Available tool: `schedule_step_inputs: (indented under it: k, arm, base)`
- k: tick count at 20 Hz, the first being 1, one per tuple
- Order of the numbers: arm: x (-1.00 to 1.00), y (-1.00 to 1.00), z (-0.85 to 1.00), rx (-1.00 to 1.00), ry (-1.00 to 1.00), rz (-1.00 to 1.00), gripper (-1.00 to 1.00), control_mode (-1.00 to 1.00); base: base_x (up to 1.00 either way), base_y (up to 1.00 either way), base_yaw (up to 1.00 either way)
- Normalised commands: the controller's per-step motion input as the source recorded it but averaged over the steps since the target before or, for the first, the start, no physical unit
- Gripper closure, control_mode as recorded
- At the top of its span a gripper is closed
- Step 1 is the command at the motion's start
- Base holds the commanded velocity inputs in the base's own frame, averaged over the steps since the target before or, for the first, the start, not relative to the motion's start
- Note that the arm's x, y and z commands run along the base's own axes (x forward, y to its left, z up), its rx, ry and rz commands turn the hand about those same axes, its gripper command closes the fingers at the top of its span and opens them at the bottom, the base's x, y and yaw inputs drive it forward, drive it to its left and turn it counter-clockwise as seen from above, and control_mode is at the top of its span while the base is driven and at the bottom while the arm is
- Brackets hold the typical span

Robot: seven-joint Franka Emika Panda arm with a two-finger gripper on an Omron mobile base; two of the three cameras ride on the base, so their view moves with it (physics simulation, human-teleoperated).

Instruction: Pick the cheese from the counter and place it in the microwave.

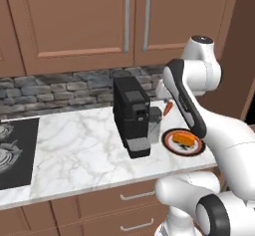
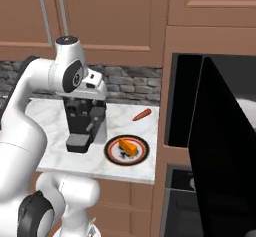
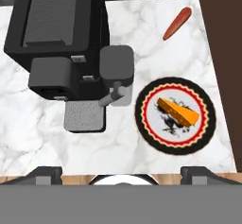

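In the left base view, the counter (image 1: 84, 150) is a white marble slab with grey veins, under brown wall cabinets (image 1: 99, 21) and a grey stone backsplash (image 1: 55, 93). A black coffee machine (image 1: 130, 115) stands on it, and a black cooktop (image 1: 15, 153) lies at the left. The cheese (image 1: 183, 139) lies on a round plate (image 1: 169, 143) just beside the machine; a thin carrot (image 1: 168, 107) lies behind it.

In the right base view, the microwave (image 2: 220, 131) is at the right of the counter, with its black door swung open. The cheese (image 2: 127, 146) rests on the plate, well apart from the microwave.

In the hand view, the gripper (image 3: 122, 171) hangs above the counter edge with its jaws spread wide, holding and touching nothing. The cheese (image 3: 178, 112) lies on the plate, to the upper right of the fingertips (image 3: 45, 172).
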Motion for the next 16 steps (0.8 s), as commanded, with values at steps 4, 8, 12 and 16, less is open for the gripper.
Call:
schedule_step_inputs:
  k: [4, 8, 12, 16]
  arm:
    - [0.0, 0.0, 0.0, 0.0, 0.0, 0.0, -1.0, 1.0]
    - [0.0, 0.0, 0.0, 0.0, 0.0, 0.0, -1.0, 1.0]
    - [-0.01, -0.29, -0.86, -0.12, 0.0, 0.06, -1.0, -1.0]
    - [0.0, 0.0, -1.0, -0.28, 0.0, 0.06, -1.0, -1.0]
  base:
    - [0.03, -0.43, 0.02]
    - [0.0, -0.35, 0.08]
    - [0.0, 0.0, 0.0]
    - [0.0, 0.0, 0.0]
